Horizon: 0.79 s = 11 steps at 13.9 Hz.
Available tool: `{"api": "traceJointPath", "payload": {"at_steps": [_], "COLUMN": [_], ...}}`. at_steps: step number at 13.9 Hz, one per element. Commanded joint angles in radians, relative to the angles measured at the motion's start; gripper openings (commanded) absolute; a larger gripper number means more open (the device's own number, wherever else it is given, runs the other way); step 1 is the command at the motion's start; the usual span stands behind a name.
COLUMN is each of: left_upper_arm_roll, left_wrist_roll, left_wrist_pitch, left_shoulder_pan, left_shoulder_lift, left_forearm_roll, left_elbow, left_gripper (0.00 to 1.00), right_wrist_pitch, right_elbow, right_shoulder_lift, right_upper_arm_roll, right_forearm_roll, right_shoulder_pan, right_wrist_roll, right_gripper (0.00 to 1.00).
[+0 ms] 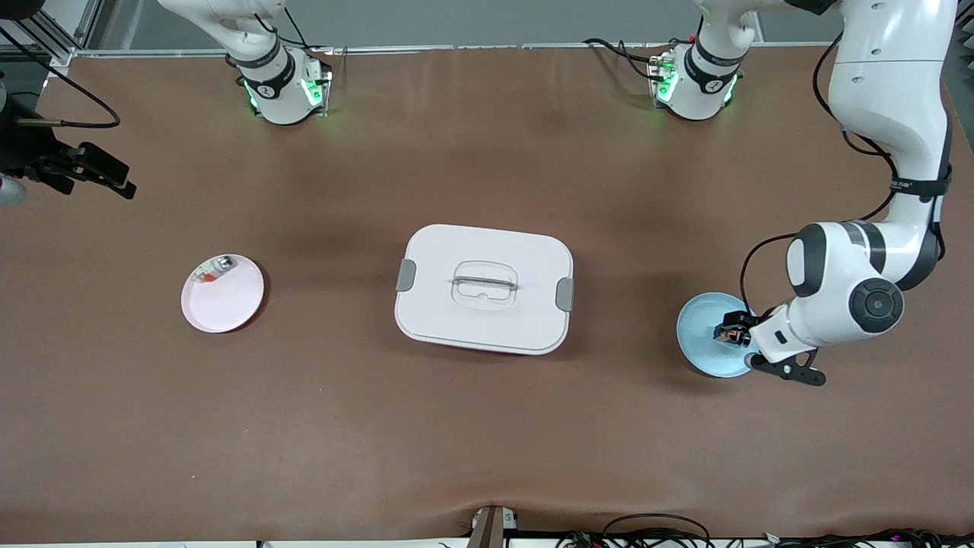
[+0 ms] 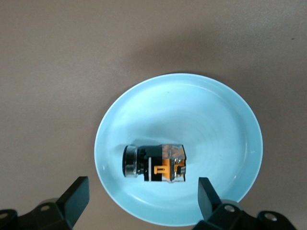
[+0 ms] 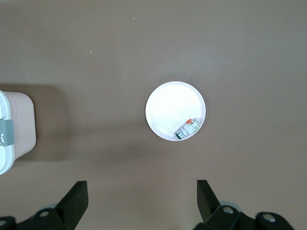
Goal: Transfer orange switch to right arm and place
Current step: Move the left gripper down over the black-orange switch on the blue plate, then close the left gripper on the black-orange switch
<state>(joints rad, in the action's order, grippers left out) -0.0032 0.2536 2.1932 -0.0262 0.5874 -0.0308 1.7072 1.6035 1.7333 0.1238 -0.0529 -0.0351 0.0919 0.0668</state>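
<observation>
Orange switch point(image 2: 156, 164) lies on its side in the pale blue plate point(image 2: 211, 115), toward the left arm's end of the table: a tiny blocky black body with an orange tab at mid-length, a silvery-clear section at one end and a round black cap at the other. Brown matte table point(image 1: 487, 441), faintly creased along the edge nearest the front camera. White rounded-rectangle box point(image 1: 484, 288) at centre, lid on, grey clips at both short ends, clear recessed handle on top. Blue plate glossy, shallow, round. Pink plate point(image 1: 228, 301) toward the right arm's end, smooth and round, holding a small silvery-clear piece point(image 1: 214, 269) with a red bit against its rim. Left gripper point(image 2: 144, 199) hangs over the blue plate, elbow bent, wrist pointed down, fingers spread wide, the switch between them, untouched. Right gripper point(image 3: 142, 200) waits high over bare table beside the pink plate, fingers likewise spread, empty.
</observation>
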Motion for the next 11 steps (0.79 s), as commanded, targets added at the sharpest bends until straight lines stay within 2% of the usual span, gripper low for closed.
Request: {"api": "traceJointPath", "payload": {"at_steps": [1, 11], "left_upper_arm_roll": [-0.005, -0.003], "left_wrist_roll": [0.013, 0.016], "left_wrist_pitch": [0.031, 0.129], "left_shoulder_pan": [0.003, 0.009], "left_shoulder_lift": [0.003, 0.034], "left_forearm_roll": [-0.003, -0.017], "left_elbow": [0.029, 0.081], "left_gripper": [1.00, 1.00], "right_wrist_pitch": [-0.001, -0.002], "right_elbow": [0.023, 0.025], "right_shoulder_lift": [0.028, 0.028], "right_upper_arm_roll": [-0.002, -0.002], "right_forearm_roll": [-0.014, -0.014], "right_shoulder_pan": [0.008, 0.009], "right_wrist_roll": [0.004, 0.005], "right_gripper": [1.00, 1.00]}}
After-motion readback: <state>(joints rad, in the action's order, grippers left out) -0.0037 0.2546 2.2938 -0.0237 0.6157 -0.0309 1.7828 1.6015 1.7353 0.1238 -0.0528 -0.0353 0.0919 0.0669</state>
